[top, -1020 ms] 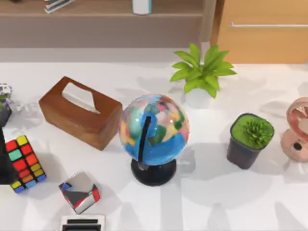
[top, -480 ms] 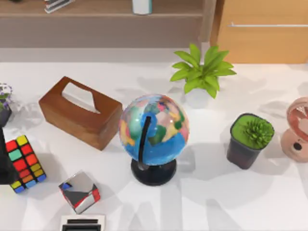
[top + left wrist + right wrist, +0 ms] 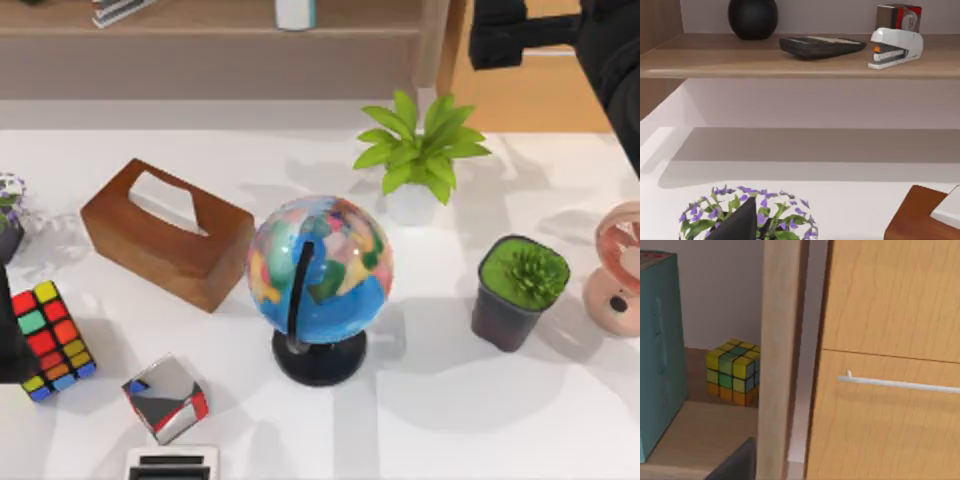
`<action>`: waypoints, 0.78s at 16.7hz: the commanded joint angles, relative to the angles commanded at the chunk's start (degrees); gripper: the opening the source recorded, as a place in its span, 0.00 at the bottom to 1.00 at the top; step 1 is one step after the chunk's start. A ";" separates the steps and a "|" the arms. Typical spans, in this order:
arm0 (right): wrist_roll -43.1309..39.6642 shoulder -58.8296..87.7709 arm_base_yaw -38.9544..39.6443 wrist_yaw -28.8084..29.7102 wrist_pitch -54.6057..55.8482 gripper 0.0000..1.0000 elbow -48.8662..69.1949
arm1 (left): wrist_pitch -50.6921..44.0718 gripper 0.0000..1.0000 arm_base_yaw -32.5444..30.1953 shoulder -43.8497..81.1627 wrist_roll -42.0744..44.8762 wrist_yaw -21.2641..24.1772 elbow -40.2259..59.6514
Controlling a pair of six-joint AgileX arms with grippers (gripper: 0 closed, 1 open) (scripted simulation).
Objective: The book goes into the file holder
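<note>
The book is out of view. On the shelf, in the right wrist view, stands a tall teal-blue box [image 3: 659,355] with a groove down its face; I cannot tell whether it is the file holder. My right gripper [image 3: 505,35] hangs dark at the top view's upper right, over the cabinet edge by the shelf post [image 3: 780,355]. One dark tip of it [image 3: 735,464] shows in its wrist view. My left gripper [image 3: 740,225] shows one dark tip in front of a purple-flowered plant [image 3: 747,212]. Its arm [image 3: 10,335] stays at the table's left edge.
On the table are a wooden tissue box [image 3: 165,232], a globe [image 3: 320,275], a leafy plant [image 3: 420,150], a potted succulent [image 3: 520,290], a pink fan [image 3: 620,265], a puzzle cube, a small grey, black and red box and a white device [image 3: 172,463]. A stapler [image 3: 895,46] lies on the shelf.
My right arm has come into the top view at the upper right. The things on the table have not moved.
</note>
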 joint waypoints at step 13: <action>0.45 58.92 8.24 12.42 15.04 1.00 48.77 | 0.00 1.00 0.00 0.00 0.00 0.00 0.00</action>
